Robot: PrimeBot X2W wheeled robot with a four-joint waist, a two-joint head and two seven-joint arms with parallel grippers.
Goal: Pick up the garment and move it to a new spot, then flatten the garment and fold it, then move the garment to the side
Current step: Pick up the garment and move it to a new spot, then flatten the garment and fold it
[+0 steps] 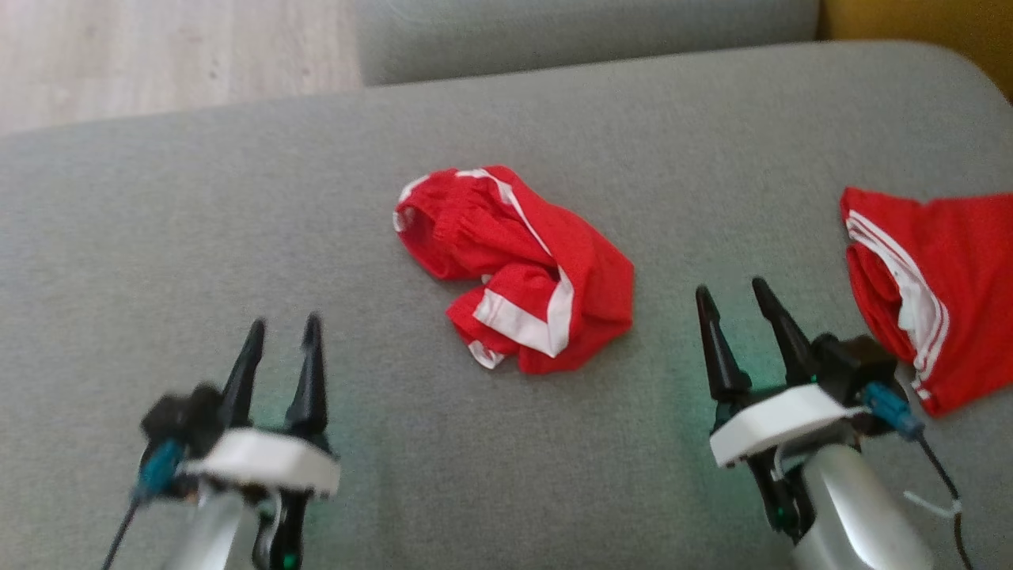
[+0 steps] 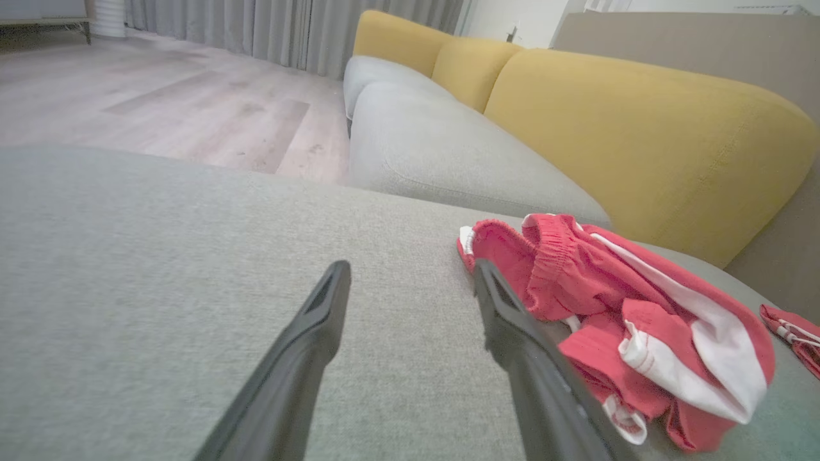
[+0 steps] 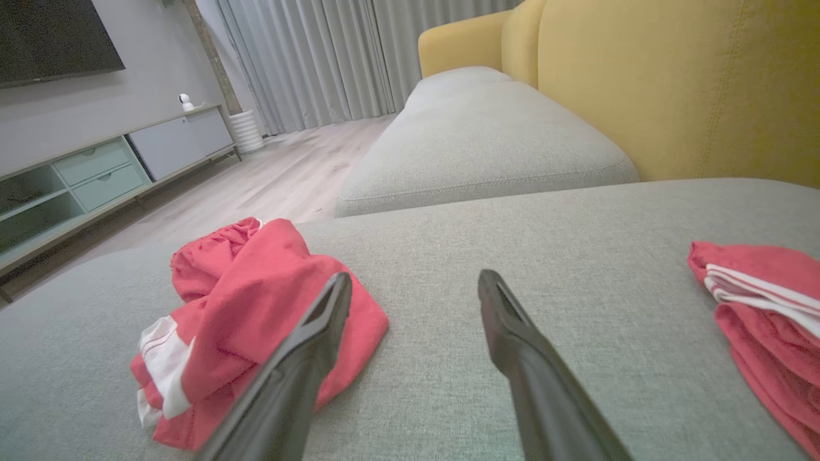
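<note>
So in the head view the crumpled red fabric garment with white stripes (image 1: 514, 269) sits in a heap pretty much dead centre on the big grey fabric sofa cushion (image 1: 237, 222). The elastic waistband end points toward 11 o'clock and the white-trimmed hems are bunched down at 6 o'clock. Nothing is touching it. The left fingers (image 1: 310, 372) hang over the cushion at roughly 8 o'clock from the heap, well apart from it. They're spread wide with only bare cushion between them, and the left wrist view shows the garment lying off at their 3 o'clock. The right fingers (image 1: 716, 340) are at about 4 o'clock from the heap, also spread and holding nothing. They sit between it and a second red garment with white stripes (image 1: 934, 293), which lies flatter at the 3 o'clock edge, partly cut off. Up at 12 o'clock there's another grey seat cushion (image 1: 586, 32), pale wood floor (image 1: 158, 55) at 11 o'clock, and the wrist views catch a mustard-yellow sofa backrest (image 2: 640, 128).
</note>
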